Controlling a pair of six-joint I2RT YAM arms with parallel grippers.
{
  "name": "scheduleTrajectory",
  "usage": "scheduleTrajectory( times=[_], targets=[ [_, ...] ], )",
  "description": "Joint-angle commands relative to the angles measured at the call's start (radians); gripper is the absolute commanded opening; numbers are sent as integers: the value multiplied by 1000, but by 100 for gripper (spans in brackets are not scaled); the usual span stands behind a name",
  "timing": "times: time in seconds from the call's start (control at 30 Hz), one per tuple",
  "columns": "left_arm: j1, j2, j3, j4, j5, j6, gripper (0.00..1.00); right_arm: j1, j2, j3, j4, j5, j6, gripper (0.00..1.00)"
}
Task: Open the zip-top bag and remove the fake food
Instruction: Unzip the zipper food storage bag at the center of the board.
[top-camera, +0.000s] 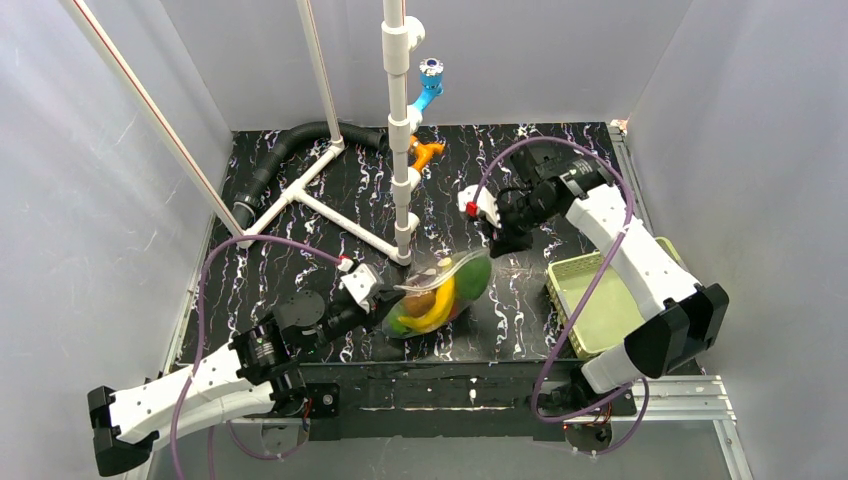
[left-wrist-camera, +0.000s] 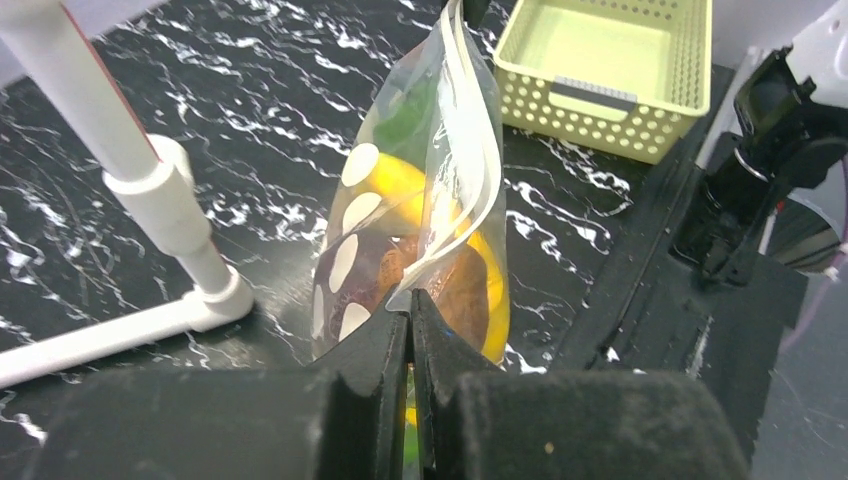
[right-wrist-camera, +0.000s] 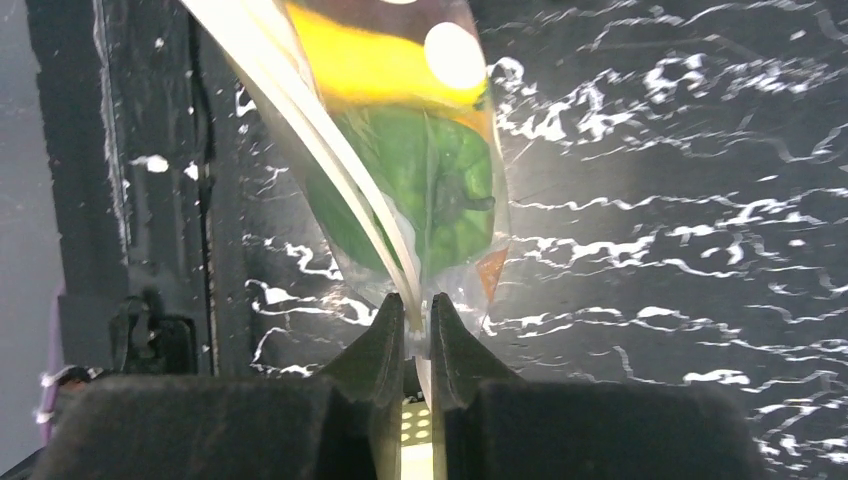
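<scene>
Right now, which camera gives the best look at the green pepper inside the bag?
Right wrist: the green pepper fills mid-frame, its stem dimple clear through the zip-top bag. Left wrist shows a green patch behind the plastic near the bag's far end. Top external shows a green blob at the bag's right end.

Bag (top-camera: 445, 290) front centre, fake food (top-camera: 430, 312) inside, left gripper (top-camera: 385, 296) at its left end, right gripper (top-camera: 488, 254) at its far right end, basket (top-camera: 610, 310) to the right, pipe frame (top-camera: 350, 225) behind left.
</scene>
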Motion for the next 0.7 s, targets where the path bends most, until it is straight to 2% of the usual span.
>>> scheduleTrajectory(
  times=[0.0, 0.43, 0.67],
  targets=[
    [1, -5, -33, 10, 50, -60, 0, -3, -77, -110, 66, 10, -21, 1],
    [-1, 31, -51, 13, 128, -131, 0, -5, -166, -295, 94, -43, -11, 1],
    [0, 36, -57, 33, 136, -144, 0, -5, -207, -364, 128, 1, -11, 1]
  ],
)
